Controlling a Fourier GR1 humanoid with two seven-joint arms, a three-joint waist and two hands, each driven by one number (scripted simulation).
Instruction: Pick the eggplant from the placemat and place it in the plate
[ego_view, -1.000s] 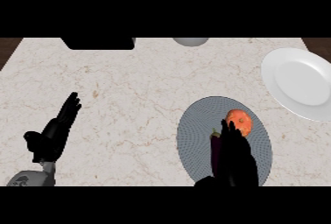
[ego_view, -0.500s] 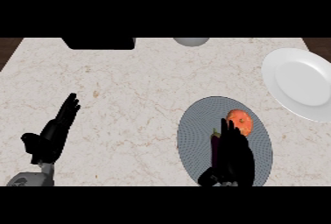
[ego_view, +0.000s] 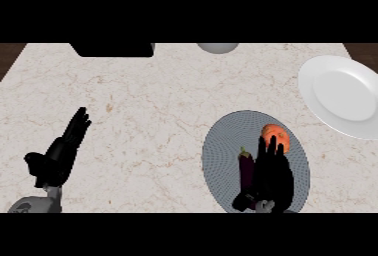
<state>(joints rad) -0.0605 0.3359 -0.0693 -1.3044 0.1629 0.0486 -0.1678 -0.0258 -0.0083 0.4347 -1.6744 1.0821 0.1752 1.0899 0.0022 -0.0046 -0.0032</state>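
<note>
A dark purple eggplant (ego_view: 246, 167) lies lengthwise on the round grey placemat (ego_view: 225, 145), stem end pointing away from me. My right hand (ego_view: 272, 172) lies over the mat just to the eggplant's right, fingers straight and pointing away, thumb low beside the eggplant's near end. Its fingertips overlap an orange-red fruit (ego_view: 276, 134) on the mat. The white plate (ego_view: 344, 95) sits at the counter's right edge, beyond the mat. My left hand (ego_view: 60, 152) rests open at the lower left, fingers up.
A black object (ego_view: 112, 49) sits at the counter's far edge on the left. A grey round object (ego_view: 218, 47) is beside it at the far edge. Dark wood shows past the counter's far corners.
My right hand has slid a little to the right over the mat alongside the eggplant. The eggplant and the left hand have stayed put.
</note>
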